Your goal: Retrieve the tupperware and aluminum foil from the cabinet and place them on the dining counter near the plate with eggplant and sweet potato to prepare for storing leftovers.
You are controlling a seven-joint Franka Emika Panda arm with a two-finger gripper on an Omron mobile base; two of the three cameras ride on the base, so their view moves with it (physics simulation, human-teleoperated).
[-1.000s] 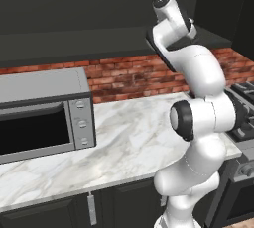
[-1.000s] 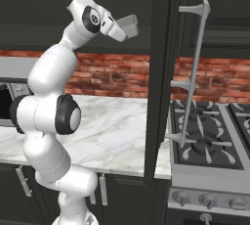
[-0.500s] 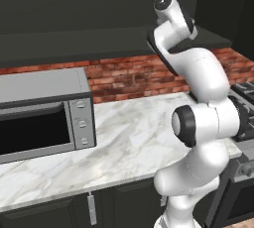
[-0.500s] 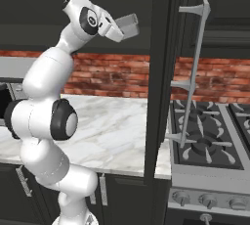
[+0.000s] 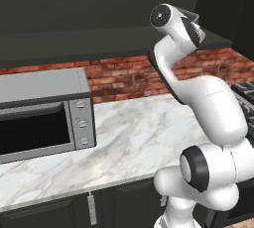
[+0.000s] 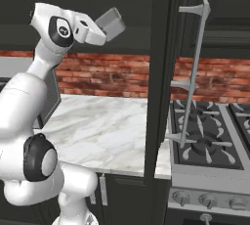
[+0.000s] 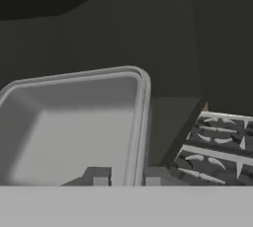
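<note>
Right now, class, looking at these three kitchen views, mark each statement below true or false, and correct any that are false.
1. The gripper is closed on the side wall of the tupperware. True.
2. The tupperware holds food. False: its inside is bare.
3. A microwave stands on the marble worktop in front of the brick wall. True.
4. A pot sits on the stove. False: its burners are bare.
5. The arm reaches down to the worktop. False: the hand is raised high, at the dark cabinet.
</note>
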